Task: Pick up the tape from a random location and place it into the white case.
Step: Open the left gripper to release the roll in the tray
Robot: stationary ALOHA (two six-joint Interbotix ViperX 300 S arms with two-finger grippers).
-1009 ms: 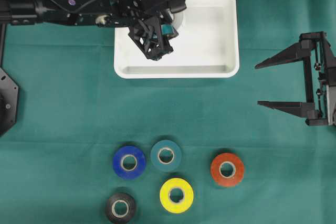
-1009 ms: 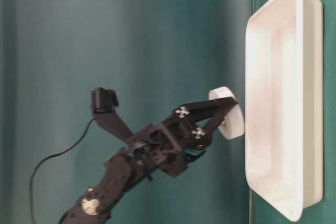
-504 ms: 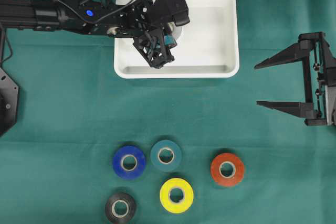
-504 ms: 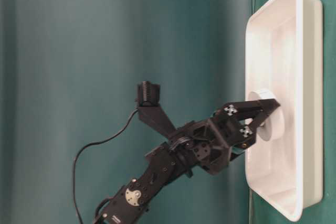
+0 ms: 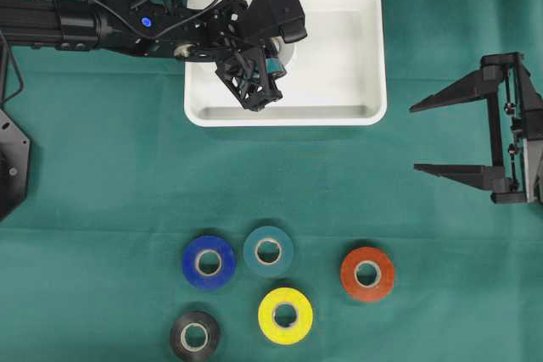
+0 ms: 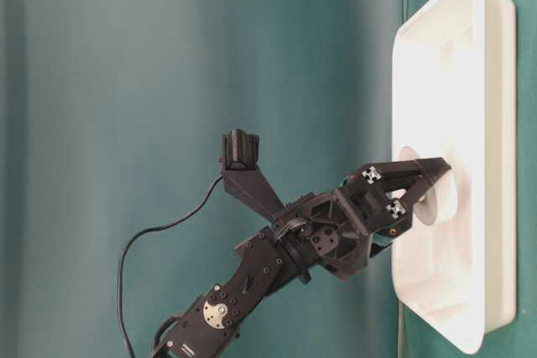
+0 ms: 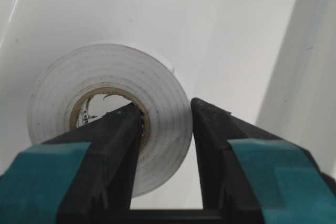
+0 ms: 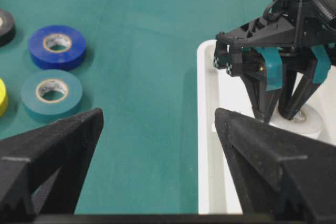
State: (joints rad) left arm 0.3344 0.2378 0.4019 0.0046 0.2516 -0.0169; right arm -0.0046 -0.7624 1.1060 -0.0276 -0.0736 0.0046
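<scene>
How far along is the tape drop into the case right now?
Done: the white tape is picked up and carried inside the white case. In hand: the left gripper is shut on the roll's wall, one finger through the core, the roll down near the case floor. Left: open the jaws and pull out. The right gripper waits open at the side.

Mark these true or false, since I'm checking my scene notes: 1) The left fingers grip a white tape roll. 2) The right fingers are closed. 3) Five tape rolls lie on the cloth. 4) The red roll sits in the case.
1) True: the left gripper pinches the white tape roll over the white case.
2) False: the right gripper is wide open.
3) True.
4) False: the red roll lies on the cloth.
</scene>
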